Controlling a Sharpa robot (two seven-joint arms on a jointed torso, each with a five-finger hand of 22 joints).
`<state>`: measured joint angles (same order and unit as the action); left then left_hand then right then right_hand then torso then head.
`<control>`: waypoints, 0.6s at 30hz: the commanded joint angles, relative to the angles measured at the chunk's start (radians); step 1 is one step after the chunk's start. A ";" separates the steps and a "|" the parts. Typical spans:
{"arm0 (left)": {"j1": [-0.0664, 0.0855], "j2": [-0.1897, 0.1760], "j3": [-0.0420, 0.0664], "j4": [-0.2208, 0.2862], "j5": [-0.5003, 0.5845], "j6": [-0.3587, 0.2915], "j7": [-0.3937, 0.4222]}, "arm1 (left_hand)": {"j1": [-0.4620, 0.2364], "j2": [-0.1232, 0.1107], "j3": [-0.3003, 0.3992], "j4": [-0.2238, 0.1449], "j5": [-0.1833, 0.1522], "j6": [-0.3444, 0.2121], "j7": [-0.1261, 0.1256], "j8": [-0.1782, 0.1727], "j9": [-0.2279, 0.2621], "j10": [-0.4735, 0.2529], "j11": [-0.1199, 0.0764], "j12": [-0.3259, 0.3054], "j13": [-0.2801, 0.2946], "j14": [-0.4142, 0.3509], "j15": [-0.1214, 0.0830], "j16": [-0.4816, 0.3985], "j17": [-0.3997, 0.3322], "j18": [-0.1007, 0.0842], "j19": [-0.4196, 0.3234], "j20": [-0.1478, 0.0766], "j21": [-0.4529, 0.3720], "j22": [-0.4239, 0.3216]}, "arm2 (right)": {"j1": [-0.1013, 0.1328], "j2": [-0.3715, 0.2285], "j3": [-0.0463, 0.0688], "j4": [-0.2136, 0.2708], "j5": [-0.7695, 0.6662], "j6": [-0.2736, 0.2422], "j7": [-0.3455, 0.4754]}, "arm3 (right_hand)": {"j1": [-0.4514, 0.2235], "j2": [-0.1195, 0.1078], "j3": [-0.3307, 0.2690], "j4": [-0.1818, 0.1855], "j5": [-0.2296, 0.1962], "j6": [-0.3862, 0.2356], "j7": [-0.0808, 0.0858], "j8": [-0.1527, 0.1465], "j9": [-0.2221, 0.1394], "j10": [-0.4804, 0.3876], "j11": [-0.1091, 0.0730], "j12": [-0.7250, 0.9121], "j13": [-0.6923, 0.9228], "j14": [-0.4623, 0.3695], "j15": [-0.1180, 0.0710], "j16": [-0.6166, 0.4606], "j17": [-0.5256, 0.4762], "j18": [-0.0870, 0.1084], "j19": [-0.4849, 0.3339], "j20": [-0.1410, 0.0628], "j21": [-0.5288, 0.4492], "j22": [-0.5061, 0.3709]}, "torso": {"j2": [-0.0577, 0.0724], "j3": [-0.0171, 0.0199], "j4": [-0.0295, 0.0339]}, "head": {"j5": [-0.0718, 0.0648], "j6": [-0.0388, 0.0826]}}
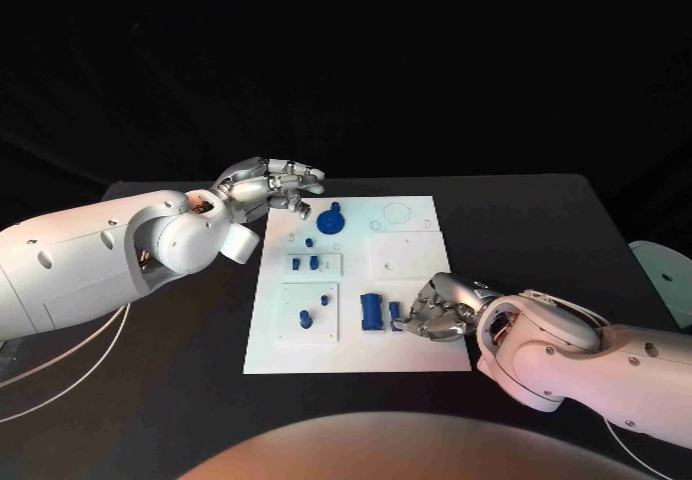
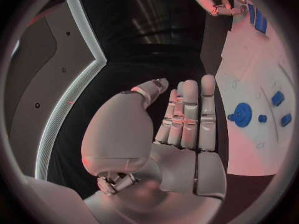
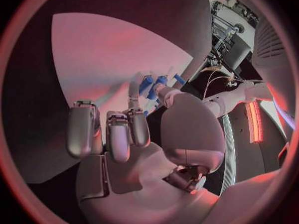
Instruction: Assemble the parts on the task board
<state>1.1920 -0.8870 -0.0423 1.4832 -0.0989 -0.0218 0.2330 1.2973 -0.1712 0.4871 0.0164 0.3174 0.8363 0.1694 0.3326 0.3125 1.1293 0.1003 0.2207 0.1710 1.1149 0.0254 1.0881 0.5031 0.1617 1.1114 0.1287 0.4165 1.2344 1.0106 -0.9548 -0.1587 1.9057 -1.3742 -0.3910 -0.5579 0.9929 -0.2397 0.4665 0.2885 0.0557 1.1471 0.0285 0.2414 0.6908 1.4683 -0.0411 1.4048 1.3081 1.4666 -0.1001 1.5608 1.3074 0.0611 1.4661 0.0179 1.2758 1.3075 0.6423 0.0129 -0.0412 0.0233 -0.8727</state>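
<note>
Head view: left robot hand (image 1: 271, 187) hovers spread near the task board (image 1: 274, 352); right robot hand (image 1: 440, 308) hovers closed above the board.

- A black table (image 1: 548, 230) spreads under the white plate, its dark top reaching out on every side
- Thin white cables (image 1: 65, 365) trail in loops over the table's near left part

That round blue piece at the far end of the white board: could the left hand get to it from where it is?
Probably yes. The left hand is open beside the round blue piece, with nothing between them.
</note>
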 commanded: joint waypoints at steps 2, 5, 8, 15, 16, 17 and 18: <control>0.000 0.001 0.001 0.001 0.001 0.010 0.004 | -0.002 0.007 0.004 -0.002 0.005 -0.005 0.001 0.005 0.002 -0.008 0.000 0.005 0.001 -0.008 0.002 -0.001 -0.001 0.018 0.006 0.002 -0.004 0.000 | -0.002 -0.003 0.000 0.001 0.007 0.022 0.011 | 0.011 0.004 -0.006 0.001 -0.006 0.004 0.003 -0.007 -0.001 0.049 0.002 0.002 0.166 0.101 0.003 0.006 0.250 -0.005 0.024 -0.005 0.002 0.188 | 0.001 0.0000 0.0005 | 0.001 0.000; 0.000 0.001 0.001 0.002 0.001 0.010 0.004 | -0.002 0.007 0.004 -0.002 0.005 -0.005 0.001 0.005 0.002 -0.008 0.000 0.005 0.001 -0.008 0.002 -0.001 -0.001 0.018 0.006 0.002 -0.004 0.000 | -0.002 -0.004 0.000 -0.004 0.008 0.027 0.012 | 0.019 0.009 -0.010 -0.001 -0.006 0.004 0.003 -0.007 -0.001 0.049 0.001 0.002 0.167 0.102 0.003 0.006 0.251 -0.005 0.025 -0.005 0.004 0.188 | 0.001 -0.0007 0.0013 | 0.001 0.000; 0.000 0.001 0.001 0.002 0.001 0.010 0.004 | -0.001 0.008 0.005 -0.003 0.006 -0.005 0.001 0.006 0.002 -0.008 0.000 0.006 0.001 -0.008 0.002 -0.001 -0.001 0.018 0.007 0.002 -0.004 0.000 | -0.002 0.000 0.000 -0.009 0.008 0.030 0.013 | 0.033 0.009 -0.015 -0.003 -0.006 0.003 0.003 -0.008 -0.002 0.050 0.001 0.002 0.167 0.102 0.003 0.006 0.251 -0.005 0.024 -0.005 0.003 0.188 | 0.001 -0.0003 0.0014 | 0.002 0.000; 0.000 0.002 0.001 0.003 0.001 0.011 0.004 | -0.001 0.008 0.005 -0.003 0.006 -0.005 0.001 0.006 0.002 -0.008 0.000 0.006 0.001 -0.008 0.002 -0.001 -0.001 0.018 0.007 0.002 -0.004 0.000 | -0.003 0.014 0.000 -0.030 0.008 0.032 0.016 | 0.050 0.011 -0.017 -0.004 -0.006 0.003 0.003 -0.009 -0.003 0.050 0.001 0.002 0.167 0.102 0.002 0.006 0.251 -0.005 0.024 -0.005 0.003 0.188 | 0.001 0.0000 0.0029 | 0.001 0.000; 0.000 0.001 0.001 0.003 0.001 0.011 0.004 | -0.001 0.008 0.005 -0.003 0.006 -0.005 0.001 0.006 0.002 -0.008 0.000 0.006 0.001 -0.008 0.002 -0.001 -0.001 0.018 0.007 0.002 -0.004 0.000 | -0.003 0.019 0.000 -0.036 0.008 0.031 0.016 | 0.050 0.011 -0.017 -0.004 -0.006 0.003 0.003 -0.009 -0.003 0.050 0.001 0.002 0.167 0.102 0.002 0.006 0.251 -0.005 0.024 -0.005 0.003 0.188 | 0.001 -0.0001 0.0027 | 0.001 0.000; 0.000 0.001 0.001 0.003 0.001 0.011 0.004 | -0.001 0.008 0.005 -0.003 0.006 -0.005 0.001 0.006 0.002 -0.008 0.000 0.006 0.001 -0.008 0.002 -0.001 -0.001 0.018 0.007 0.002 -0.004 0.000 | -0.003 0.021 0.000 -0.040 0.008 0.031 0.017 | 0.051 0.012 -0.017 -0.004 -0.006 0.003 0.003 -0.009 -0.003 0.050 0.001 0.003 0.168 0.102 0.002 0.006 0.251 -0.005 0.025 -0.005 0.005 0.189 | 0.001 -0.0001 0.0022 | 0.001 0.000; 0.000 0.001 0.001 0.004 0.001 0.011 0.004 | -0.001 0.008 0.005 -0.003 0.006 -0.005 0.001 0.006 0.002 -0.008 0.000 0.006 0.001 -0.008 0.002 -0.001 -0.001 0.018 0.007 0.002 -0.004 0.000 | -0.003 0.024 0.000 -0.044 0.008 0.031 0.017 | 0.051 0.012 -0.017 -0.004 -0.006 0.003 0.003 -0.009 -0.003 0.050 0.001 0.003 0.168 0.102 0.002 0.006 0.251 -0.005 0.025 -0.005 0.005 0.189 | 0.001 -0.0001 0.0025 | 0.001 0.000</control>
<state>1.1920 -0.8872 -0.0423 1.4842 -0.0989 -0.0218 0.2321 1.2973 -0.1712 0.4871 0.0164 0.3173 0.8363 0.1694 0.3325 0.3133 1.1294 0.1002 0.2206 0.1709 1.1149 0.0254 1.0881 0.5032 0.1617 1.1114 0.1287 0.4165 1.2344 1.0090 -0.9338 -0.1588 1.8660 -1.3642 -0.3777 -0.5512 1.0361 -0.2278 0.4564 0.2840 0.0557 1.1471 0.0285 0.2376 0.6897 1.4683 -0.0411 1.4048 1.3078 1.4666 -0.1001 1.5608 1.3073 0.0611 1.4661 0.0179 1.2758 1.3073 0.6432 0.0128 -0.0390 0.0243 -0.8727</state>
